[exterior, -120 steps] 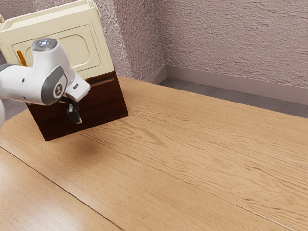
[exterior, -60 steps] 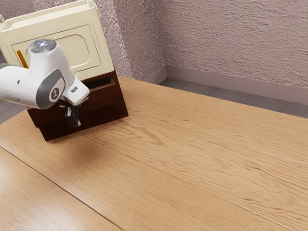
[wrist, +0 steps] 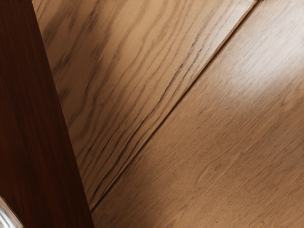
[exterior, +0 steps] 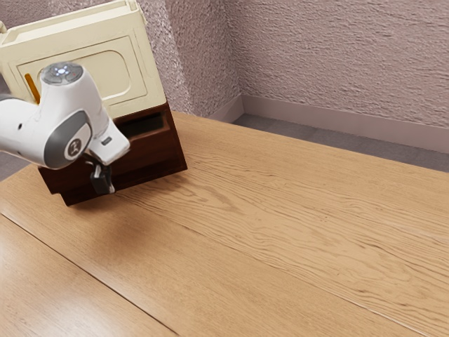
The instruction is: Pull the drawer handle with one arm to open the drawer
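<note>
My gripper (exterior: pixel 103 184) is low against the front of the dark brown drawer (exterior: pixel 147 159), toward that front's end at the exterior view's left. The drawer stands partly pulled out of its cabinet (exterior: pixel 84 199), with a dark gap (exterior: pixel 144 126) showing above its front. In the wrist view a dark brown wooden face of the drawer (wrist: pixel 33 114) runs beside the table, and a shiny metallic piece (wrist: pixel 7 217) shows at the corner. Whether that piece is the handle I cannot tell; the arm and hand hide part of the drawer front.
A cream upper section (exterior: pixel 105 74) with an orange-brown handle (exterior: pixel 32 88) sits above the drawer. The wooden table (exterior: pixel 266 232) extends in front of the cabinet and toward the exterior view's right. A textured wall (exterior: pixel 337 63) rises behind the table.
The drawer has come out from nearly closed, and the dark gap above its front has widened. My gripper has moved with it, away from the cabinet, slightly down and left in the exterior view.
</note>
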